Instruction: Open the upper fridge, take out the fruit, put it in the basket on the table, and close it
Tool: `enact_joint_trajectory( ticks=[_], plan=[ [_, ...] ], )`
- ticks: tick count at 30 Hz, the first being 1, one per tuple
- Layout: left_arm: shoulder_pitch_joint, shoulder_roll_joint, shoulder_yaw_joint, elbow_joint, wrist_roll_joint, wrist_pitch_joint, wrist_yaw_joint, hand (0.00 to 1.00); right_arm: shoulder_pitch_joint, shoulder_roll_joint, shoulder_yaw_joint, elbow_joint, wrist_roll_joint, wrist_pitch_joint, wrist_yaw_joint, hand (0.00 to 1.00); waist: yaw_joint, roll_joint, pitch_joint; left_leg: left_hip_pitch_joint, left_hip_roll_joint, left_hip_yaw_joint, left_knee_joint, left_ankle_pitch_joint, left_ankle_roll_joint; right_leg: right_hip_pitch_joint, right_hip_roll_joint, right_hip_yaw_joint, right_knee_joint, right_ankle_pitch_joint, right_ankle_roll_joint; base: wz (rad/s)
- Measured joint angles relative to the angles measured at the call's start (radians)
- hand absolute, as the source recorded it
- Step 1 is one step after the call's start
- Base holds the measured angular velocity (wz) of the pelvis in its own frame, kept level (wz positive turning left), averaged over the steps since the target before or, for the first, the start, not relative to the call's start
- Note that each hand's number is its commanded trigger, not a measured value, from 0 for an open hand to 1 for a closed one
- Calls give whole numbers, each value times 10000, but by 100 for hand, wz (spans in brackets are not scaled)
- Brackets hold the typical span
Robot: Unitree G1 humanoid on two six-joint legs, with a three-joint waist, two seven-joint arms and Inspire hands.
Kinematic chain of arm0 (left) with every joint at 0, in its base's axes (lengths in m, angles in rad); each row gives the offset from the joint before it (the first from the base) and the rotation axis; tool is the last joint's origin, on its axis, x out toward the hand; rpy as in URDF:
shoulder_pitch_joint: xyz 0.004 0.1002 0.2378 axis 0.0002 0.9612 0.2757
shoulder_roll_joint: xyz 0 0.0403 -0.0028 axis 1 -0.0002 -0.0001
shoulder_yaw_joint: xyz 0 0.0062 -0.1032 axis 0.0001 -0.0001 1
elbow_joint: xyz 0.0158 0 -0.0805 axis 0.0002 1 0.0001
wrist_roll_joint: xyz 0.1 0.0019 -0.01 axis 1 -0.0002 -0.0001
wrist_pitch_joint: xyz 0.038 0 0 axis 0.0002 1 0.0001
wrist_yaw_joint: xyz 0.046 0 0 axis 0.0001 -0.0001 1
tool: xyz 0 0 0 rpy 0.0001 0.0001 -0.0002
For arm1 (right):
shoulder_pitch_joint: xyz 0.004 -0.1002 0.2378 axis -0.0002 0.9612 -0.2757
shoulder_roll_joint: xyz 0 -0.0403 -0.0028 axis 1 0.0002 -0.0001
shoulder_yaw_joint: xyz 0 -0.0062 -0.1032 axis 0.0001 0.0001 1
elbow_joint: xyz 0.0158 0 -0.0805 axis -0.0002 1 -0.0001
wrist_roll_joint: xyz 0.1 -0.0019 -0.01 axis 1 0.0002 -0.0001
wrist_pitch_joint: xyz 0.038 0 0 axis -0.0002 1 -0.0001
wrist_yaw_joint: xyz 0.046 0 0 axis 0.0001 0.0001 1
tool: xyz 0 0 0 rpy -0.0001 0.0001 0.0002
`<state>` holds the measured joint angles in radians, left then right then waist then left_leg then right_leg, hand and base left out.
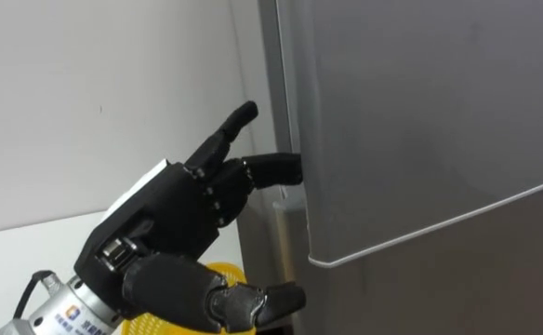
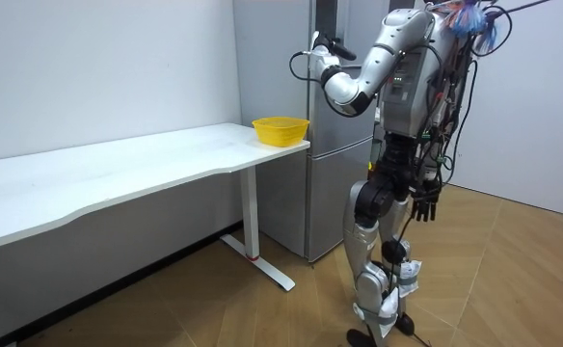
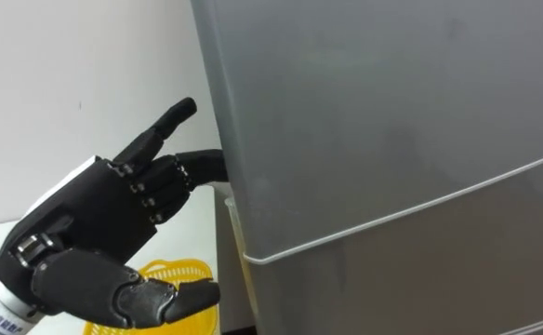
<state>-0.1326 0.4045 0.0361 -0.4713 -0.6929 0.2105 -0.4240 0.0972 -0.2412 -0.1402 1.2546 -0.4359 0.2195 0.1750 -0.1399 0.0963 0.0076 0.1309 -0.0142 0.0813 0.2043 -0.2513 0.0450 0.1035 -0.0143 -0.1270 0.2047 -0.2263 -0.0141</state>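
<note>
I stand close to a tall grey fridge [image 2: 335,145]. Its upper door [image 1: 420,112] is slightly open, and a thin seam [image 1: 439,223] divides it from the lower door [image 1: 457,288]. My left hand [image 1: 174,219] is raised at the upper door's left edge. One finger points up, another reaches to the door's side edge and touches it, and the thumb stretches out below. Nothing is held in it. In the room view my right hand [image 2: 424,206] hangs by my hip with its fingers relaxed.
A yellow bowl [image 2: 281,129] sits on the end of a long white table [image 2: 118,169], right beside the fridge and under my left hand. A white wall runs behind the table. Wooden floor lies around my feet.
</note>
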Motion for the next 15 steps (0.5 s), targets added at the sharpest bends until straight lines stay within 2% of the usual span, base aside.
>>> enact_joint_trajectory(
  ticks=[15],
  plan=[
    [-8, -1, -56, 1, -33, 17, -252, 0, -29, -3, 157, -101, 68, 6, 599, 0, 23, 21, -49, -5, 0, 102, 3, 0, 0, 2, -14, -4, -4, 18, 20, 0]
  ],
)
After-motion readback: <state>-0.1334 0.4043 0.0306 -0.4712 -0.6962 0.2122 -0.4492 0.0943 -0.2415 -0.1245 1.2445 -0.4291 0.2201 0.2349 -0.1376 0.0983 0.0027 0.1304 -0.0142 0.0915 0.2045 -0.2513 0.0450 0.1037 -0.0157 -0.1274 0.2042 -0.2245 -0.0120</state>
